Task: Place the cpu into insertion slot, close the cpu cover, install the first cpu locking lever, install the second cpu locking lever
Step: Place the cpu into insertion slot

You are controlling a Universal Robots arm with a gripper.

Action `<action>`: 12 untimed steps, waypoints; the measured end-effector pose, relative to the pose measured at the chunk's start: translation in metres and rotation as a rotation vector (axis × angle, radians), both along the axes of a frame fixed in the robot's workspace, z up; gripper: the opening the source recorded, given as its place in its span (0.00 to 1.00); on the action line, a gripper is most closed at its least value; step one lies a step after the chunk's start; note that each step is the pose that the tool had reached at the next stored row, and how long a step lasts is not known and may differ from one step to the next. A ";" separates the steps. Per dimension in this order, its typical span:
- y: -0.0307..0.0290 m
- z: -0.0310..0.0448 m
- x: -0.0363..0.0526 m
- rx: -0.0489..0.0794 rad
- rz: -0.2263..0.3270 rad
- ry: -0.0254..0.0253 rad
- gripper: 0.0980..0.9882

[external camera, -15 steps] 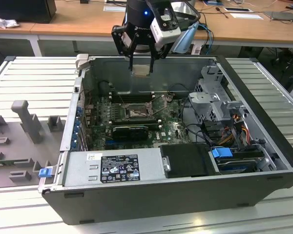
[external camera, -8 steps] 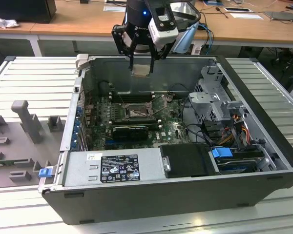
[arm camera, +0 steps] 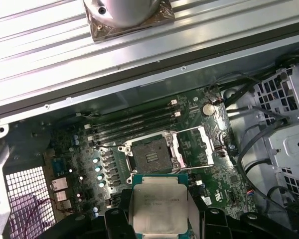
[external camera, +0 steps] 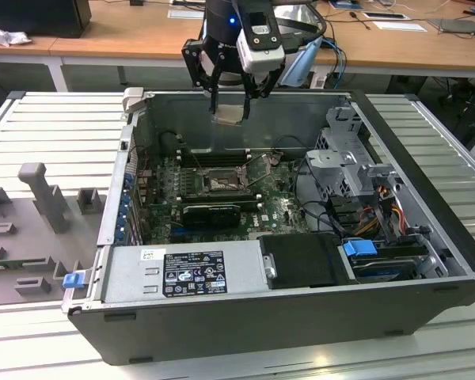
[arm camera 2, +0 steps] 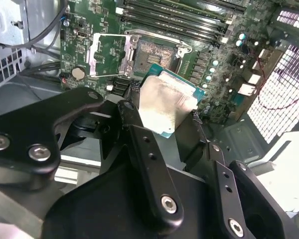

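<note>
In the exterior view the gripper point(external camera: 228, 109) hangs near the computer case's point(external camera: 261, 324) far wall, clamped on the cpu point(external camera: 228, 115), above the bare insertion slot point(arm camera: 150, 155). The cpu cover point(arm camera: 197, 152) lies flipped open beside it.

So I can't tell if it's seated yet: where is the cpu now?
In the exterior view the cpu is held in the gripper above the open case; in the first wrist view the insertion slot lies bare, apart from it.
</note>
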State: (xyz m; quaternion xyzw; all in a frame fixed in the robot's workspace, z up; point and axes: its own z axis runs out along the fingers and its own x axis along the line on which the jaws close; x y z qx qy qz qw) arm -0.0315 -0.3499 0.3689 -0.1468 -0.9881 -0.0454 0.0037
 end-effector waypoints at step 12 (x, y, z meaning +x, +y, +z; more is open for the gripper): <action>0.0000 -0.0002 0.0000 0.000 -0.163 -0.0001 0.48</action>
